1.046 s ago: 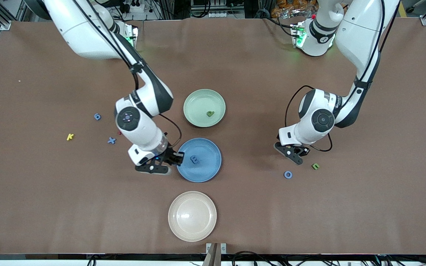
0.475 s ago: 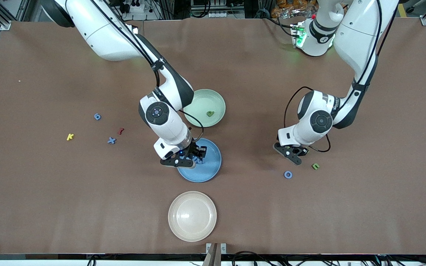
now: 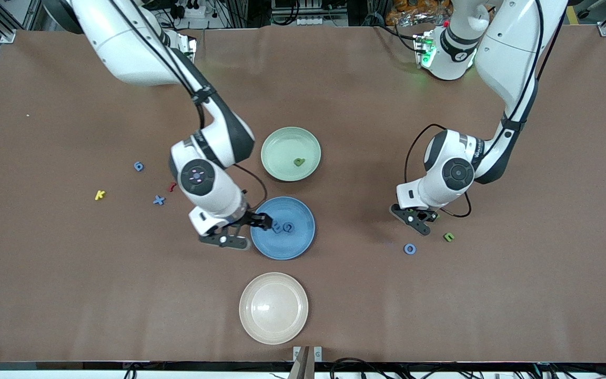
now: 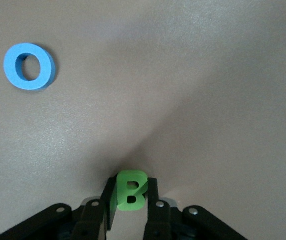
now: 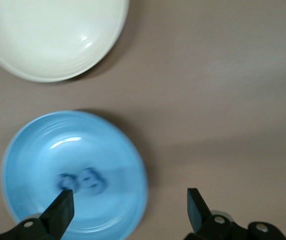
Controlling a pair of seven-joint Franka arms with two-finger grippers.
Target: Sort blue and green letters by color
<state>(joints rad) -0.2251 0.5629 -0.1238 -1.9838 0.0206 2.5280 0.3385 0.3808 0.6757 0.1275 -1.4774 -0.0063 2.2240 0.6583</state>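
The right claw [image 3: 257, 220] hangs over the rim of the blue plate [image 3: 303, 239] near the middle of the bench, its jaws spread wide and empty. Two blue letters [image 3: 283, 227] lie side by side in that plate, so this arm's drop looks just finished. The left claw [image 3: 423, 219], low at the bench toward the left arm's end, is clamped on a green B [image 4: 130, 190], pinched upright between its fingers.

Sorted so far: one green letter [image 3: 299, 162] in the green plate [image 3: 282, 138]. Loose on the bench are a blue O [image 3: 410, 248] and a green letter [image 3: 448, 237] near the left claw, and a blue 6 [image 3: 138, 166] and blue X [image 3: 159, 200] toward the right arm's end.

Next, I judge, the left arm should lift the B and carry it over the green plate, while the right arm goes for the X or the 6.
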